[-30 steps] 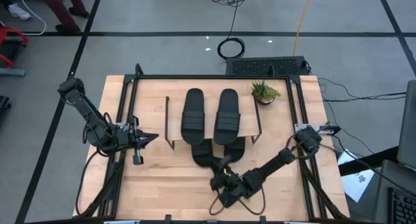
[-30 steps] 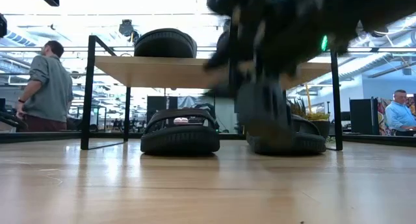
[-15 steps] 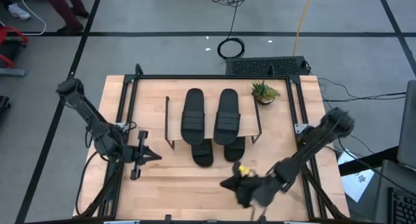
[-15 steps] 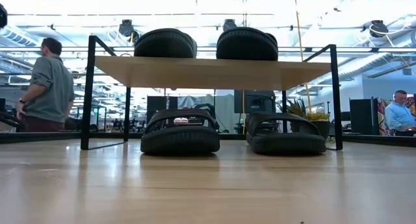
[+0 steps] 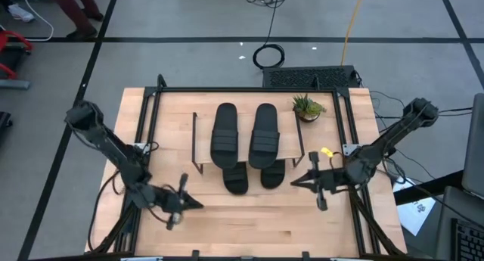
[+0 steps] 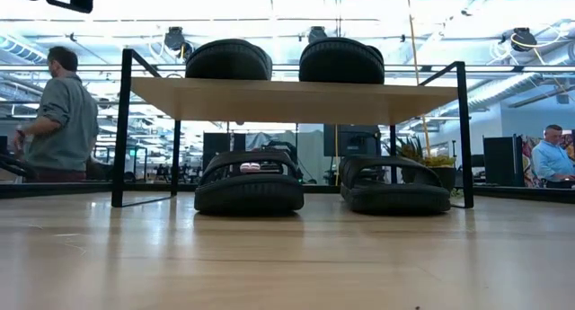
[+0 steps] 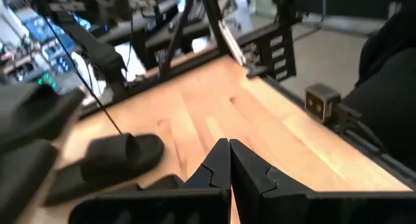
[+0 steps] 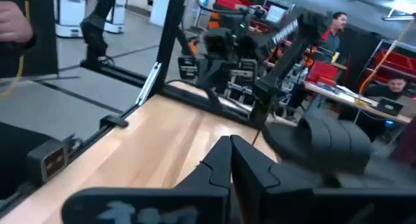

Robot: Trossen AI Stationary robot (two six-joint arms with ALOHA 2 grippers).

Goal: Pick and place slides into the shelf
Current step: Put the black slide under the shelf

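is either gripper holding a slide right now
No, the left gripper and right gripper are both shut on nothing, and all four slides sit at the shelf.

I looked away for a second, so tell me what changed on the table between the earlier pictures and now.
The right gripper moved away from the lower left slide, shut empty and pulled back to the table's right side. The left gripper, shut throughout, swung toward the front edge. All four slides and the shelf stayed put: two on top, two underneath.
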